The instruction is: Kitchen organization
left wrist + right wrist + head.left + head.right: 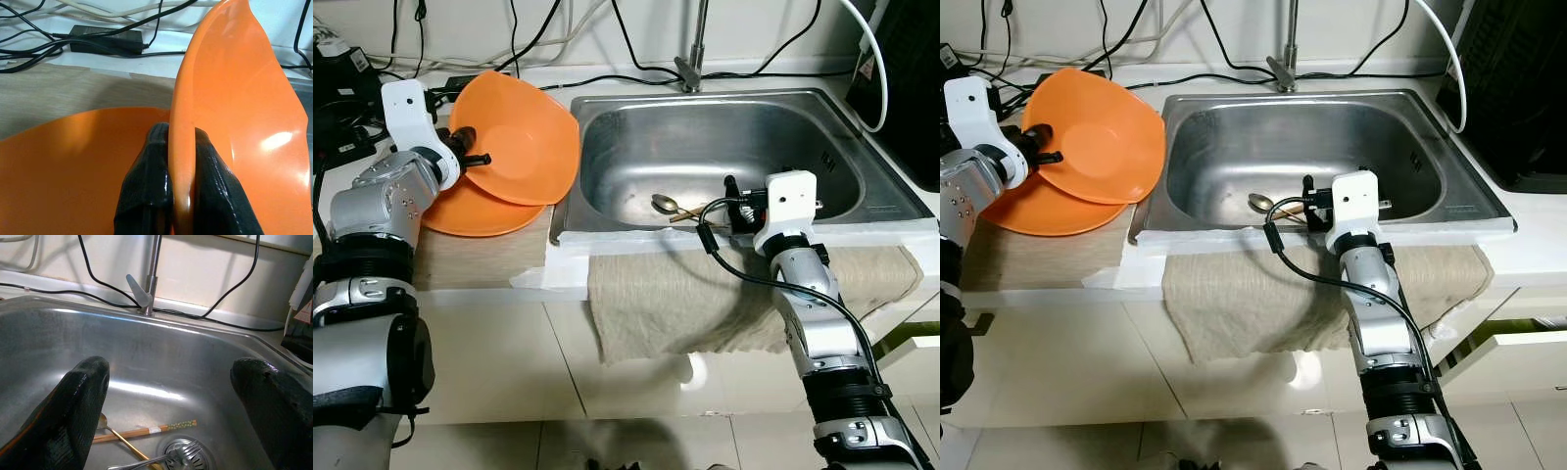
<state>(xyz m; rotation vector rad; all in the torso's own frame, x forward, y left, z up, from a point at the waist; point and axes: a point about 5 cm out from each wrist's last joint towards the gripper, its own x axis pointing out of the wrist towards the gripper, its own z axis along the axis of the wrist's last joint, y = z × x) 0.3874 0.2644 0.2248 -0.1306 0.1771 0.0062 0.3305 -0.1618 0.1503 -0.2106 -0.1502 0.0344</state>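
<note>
1. At far left we see the left end effector (475,157) clamped on the rim of an orange bowl (524,137) — the left wrist view shows one black finger (146,191) on each side of the rim. We see the bowl tipped up on edge, its hollow facing the sink.
2. Under it lies a second orange dish (475,211), flat on the counter (460,264), just beside the sink's left edge.
3. Behind the bowls, we see black cables (529,49) and a power brick (105,40) on the counter along the wall.
4. In the middle is the steel sink (607,117) with its tap (693,59) at the back. In the basin we see a spoon (664,204), a chopstick (146,432) and a fork (166,459) by the drain (188,455).
5. A beige cloth (705,294) hangs over the sink's front edge and down the cabinet front.
6. The right end effector (729,201) is over the front of the basin, above the cutlery; its fingers (78,406) stand wide apart and hold nothing.
</note>
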